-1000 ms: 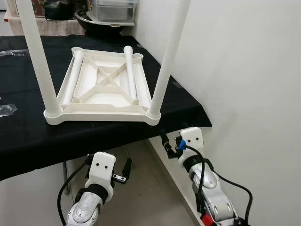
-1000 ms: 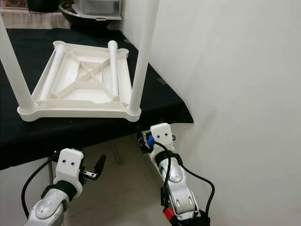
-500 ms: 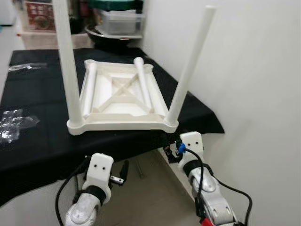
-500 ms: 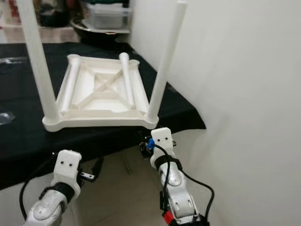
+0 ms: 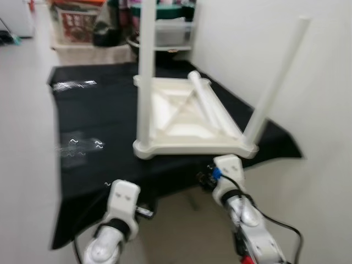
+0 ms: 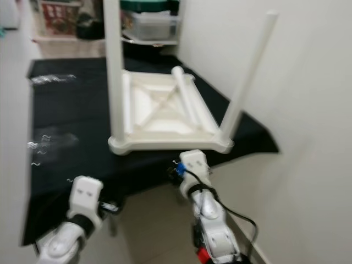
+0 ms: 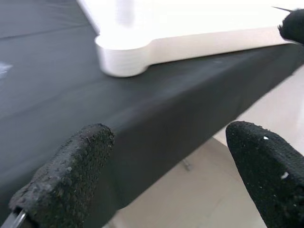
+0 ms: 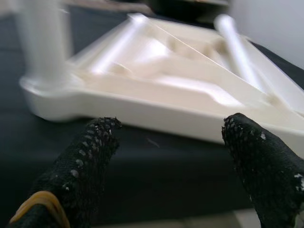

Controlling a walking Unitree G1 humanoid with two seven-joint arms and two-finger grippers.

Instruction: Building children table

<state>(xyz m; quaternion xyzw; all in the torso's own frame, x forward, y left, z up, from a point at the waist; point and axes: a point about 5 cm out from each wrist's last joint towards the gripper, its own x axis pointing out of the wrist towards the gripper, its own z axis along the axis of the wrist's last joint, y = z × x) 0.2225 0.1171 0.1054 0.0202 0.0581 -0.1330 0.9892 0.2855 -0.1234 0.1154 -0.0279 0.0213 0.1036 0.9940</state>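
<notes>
— How far along is the table, would you say?

— About half, I reckon. Start at the grippers: the left gripper (image 7: 166, 166) hangs low with its fingers (image 7: 66, 171) spread wide and nothing between them, just short of the cloth's edge. The right gripper (image 8: 171, 156) is the same, fingers (image 8: 80, 161) apart and bare, right up against the near rim of the tabletop (image 5: 187, 124).

— So neither one holds a leg?

— No. Just beyond the fingers the tabletop lies upside down, ribs up, on the black cloth (image 5: 93, 126). Two legs stand upright in its near corners: the left leg (image 5: 145, 71) ahead of the left gripper, the right leg (image 5: 275, 82) ahead of the right one, leaning out a touch.

— And the other two?

— One loose leg (image 5: 206, 104) lies inside the upturned top, running away from the right fingers toward the far rim. A fourth I can't make out; the head views are smeared. So I judge the two far corners are left to fill, then the whole thing wants turning over.

— What about the room?

— The cloth covers a bench that juts along a white wall (image 5: 324, 110) on the right gripper's side. Some clear wrapping (image 5: 77, 148) lies on the cloth out past the left fingers. Beyond the far end sit a clear bin (image 5: 170, 33) and boxes (image 5: 77, 25), blurred. Pale floor below.
</notes>
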